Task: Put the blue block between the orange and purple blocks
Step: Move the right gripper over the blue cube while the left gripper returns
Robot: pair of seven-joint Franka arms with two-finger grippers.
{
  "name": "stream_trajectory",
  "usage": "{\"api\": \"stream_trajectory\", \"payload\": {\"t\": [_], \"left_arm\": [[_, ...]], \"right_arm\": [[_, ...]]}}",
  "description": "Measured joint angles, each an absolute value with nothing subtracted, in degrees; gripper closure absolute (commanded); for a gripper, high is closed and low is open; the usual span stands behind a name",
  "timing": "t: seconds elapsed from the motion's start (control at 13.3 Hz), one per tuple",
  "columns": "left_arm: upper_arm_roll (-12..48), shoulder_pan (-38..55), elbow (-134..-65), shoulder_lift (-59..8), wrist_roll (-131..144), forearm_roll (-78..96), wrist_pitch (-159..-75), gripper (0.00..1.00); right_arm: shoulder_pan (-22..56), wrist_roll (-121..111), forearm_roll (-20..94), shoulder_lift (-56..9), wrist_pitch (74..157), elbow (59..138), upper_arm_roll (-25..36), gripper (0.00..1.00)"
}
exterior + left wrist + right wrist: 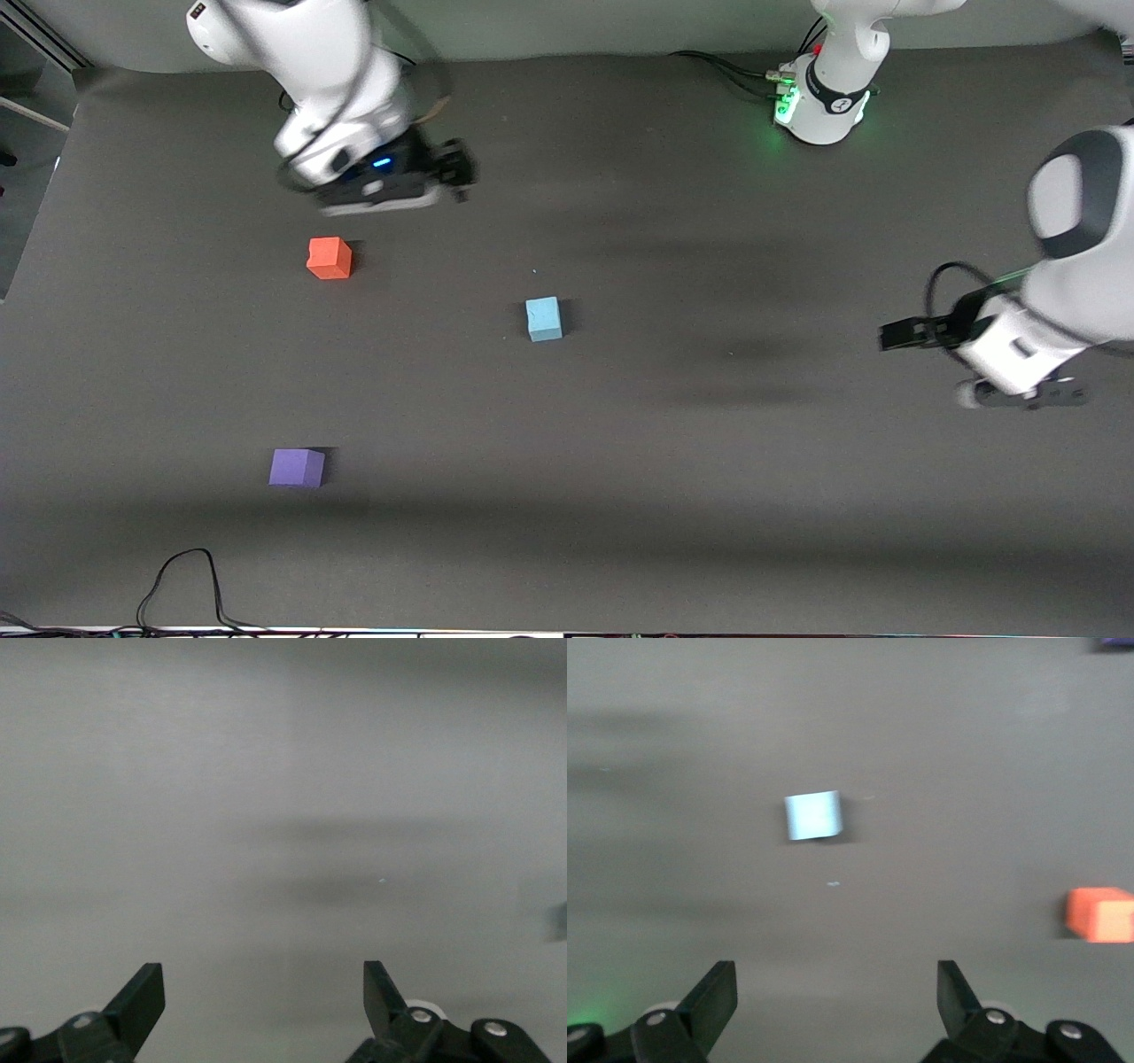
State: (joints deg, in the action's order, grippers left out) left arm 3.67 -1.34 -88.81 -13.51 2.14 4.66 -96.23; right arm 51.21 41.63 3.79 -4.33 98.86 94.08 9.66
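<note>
Right wrist: purple block (1114, 642) apparently cropped.

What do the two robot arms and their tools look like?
Both arms have glossy white rounded shells with dark grey joint bands. Each ends in a black two-fingered tool: the right tool has a small blue light nearby, and a black cable loops above the left tool. The left arm's base glows green.
</note>
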Motion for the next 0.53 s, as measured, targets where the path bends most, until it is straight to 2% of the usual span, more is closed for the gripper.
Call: {"api": "stream_trajectory", "payload": {"t": [0.23,0.53], "left_arm": [[3.8,-2.4,-89.6,-7.2,0.9,2.8,-92.6,0.0],[3.9,-2.4,-90.0,-2.4,0.9,2.4,-90.0,0.0]], "right_arm": [[56.0,46.8,4.3,-13.0,98.8,87.2,9.6,0.0],[55.2,42.3,4.6,-16.2,101.5,89.4,10.3,0.0]]}}
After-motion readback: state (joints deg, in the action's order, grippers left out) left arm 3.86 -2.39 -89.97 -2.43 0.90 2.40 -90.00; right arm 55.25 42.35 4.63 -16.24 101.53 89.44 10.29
